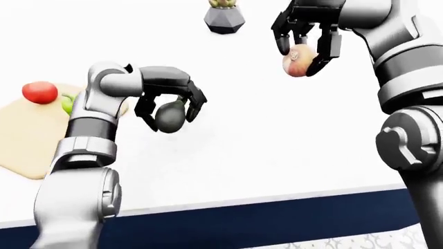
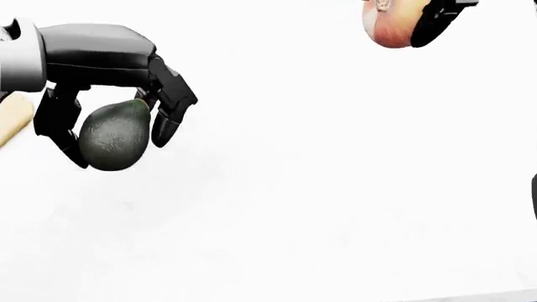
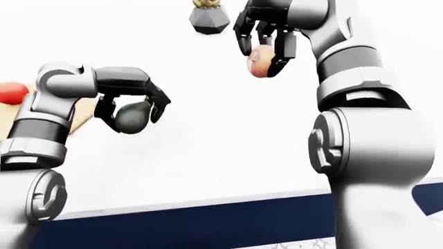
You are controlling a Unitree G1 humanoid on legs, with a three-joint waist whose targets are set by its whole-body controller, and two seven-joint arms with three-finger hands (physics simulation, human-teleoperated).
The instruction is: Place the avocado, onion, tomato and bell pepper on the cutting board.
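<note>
The left hand (image 1: 170, 106) has its dark fingers (image 2: 168, 104) curled round the avocado (image 2: 113, 141). The avocado is dark green and bumpy, with its thin end up inside the hand. It hangs up off the white bench (image 1: 277, 150), with no other thing under it. Just to the left of this hand in the left-eye view, the grey left arm (image 1: 93, 129) covers part of the cutting board (image 1: 27, 140). The board is pale and flat and lies on the bench near the left edge of that view. The red tomato (image 1: 39, 92) sits on the board at its top end. Just beside the tomato is a bit of green, which looks like the bell pepper (image 1: 67, 105), but the arm hides most of it.

The right hand (image 1: 305, 41) is up high near the top of the left-eye view. Its fingers are closed round the onion (image 1: 297, 61), which is pink and tan. The onion is in the air, well apart from the avocado and far from the board. The big grey right arm (image 3: 360, 135) fills the right side of the right-eye view.

At the top of the eye views, a small dark pot (image 1: 225, 21) with flat sides stands on the bench, with a little plant in it. It stands well apart from the left hand. Along the bottom, the bench has a dark blue edge (image 1: 277, 212).
</note>
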